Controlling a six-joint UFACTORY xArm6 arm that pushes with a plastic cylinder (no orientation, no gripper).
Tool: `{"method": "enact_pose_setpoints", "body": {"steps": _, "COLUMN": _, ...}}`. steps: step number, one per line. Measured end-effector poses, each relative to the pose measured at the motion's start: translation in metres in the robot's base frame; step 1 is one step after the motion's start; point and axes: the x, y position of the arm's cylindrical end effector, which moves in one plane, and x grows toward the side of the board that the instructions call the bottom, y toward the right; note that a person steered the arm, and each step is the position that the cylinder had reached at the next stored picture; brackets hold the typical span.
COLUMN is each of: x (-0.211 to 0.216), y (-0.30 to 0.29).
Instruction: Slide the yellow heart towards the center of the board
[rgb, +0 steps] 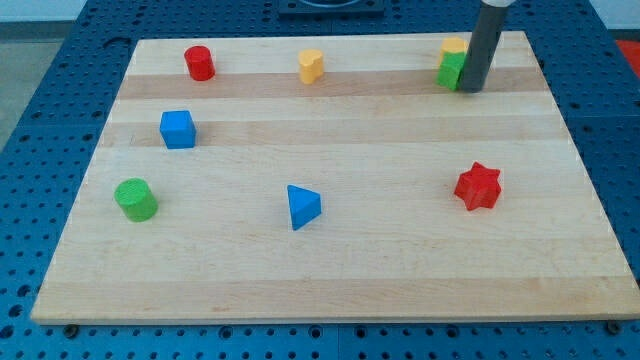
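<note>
A pale wooden board fills most of the frame, lying on a blue perforated table; the table runs off the frame's edges.

At the lower left sits a green cylinder. Above it, in the left middle, is a blue cube, and at the upper left a red cylinder.

Toward the centre, in the lower middle, lies a blue triangular block. Straight above it, in the upper middle near the board's far edge, is the yellow heart, well apart from every other block and from the rod; its heart outline is small and only roughly readable.

In the right middle stands a red star-shaped block.

At the upper right a green block sits just in front of a yellow block; both are partly covered by the dark rod, so neither shape can be made out. The rod comes down from the frame's top edge, its upper part cut off. My tip rests on the board right against the green block's right side, far to the right of the yellow heart. There is no hand here: the rod clasps nothing and only leans beside the green block.
</note>
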Motion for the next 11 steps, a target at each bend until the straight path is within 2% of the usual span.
{"method": "enact_pose_setpoints", "body": {"steps": 1, "x": 0.025, "y": -0.013}}
{"method": "enact_pose_setpoints", "body": {"steps": 2, "x": 0.048, "y": -0.076}}
{"method": "enact_pose_setpoints", "body": {"steps": 4, "x": 0.047, "y": -0.227}}
{"method": "enact_pose_setpoints", "body": {"steps": 5, "x": 0.018, "y": -0.259}}
{"method": "enact_pose_setpoints", "body": {"steps": 7, "x": -0.051, "y": -0.268}}
{"method": "enact_pose_setpoints", "body": {"steps": 8, "x": -0.062, "y": -0.232}}
{"method": "enact_pose_setpoints", "body": {"steps": 9, "x": -0.035, "y": -0.204}}
{"method": "enact_pose_setpoints", "body": {"steps": 10, "x": -0.006, "y": -0.205}}
{"method": "enact_pose_setpoints", "body": {"steps": 11, "x": -0.003, "y": -0.200}}
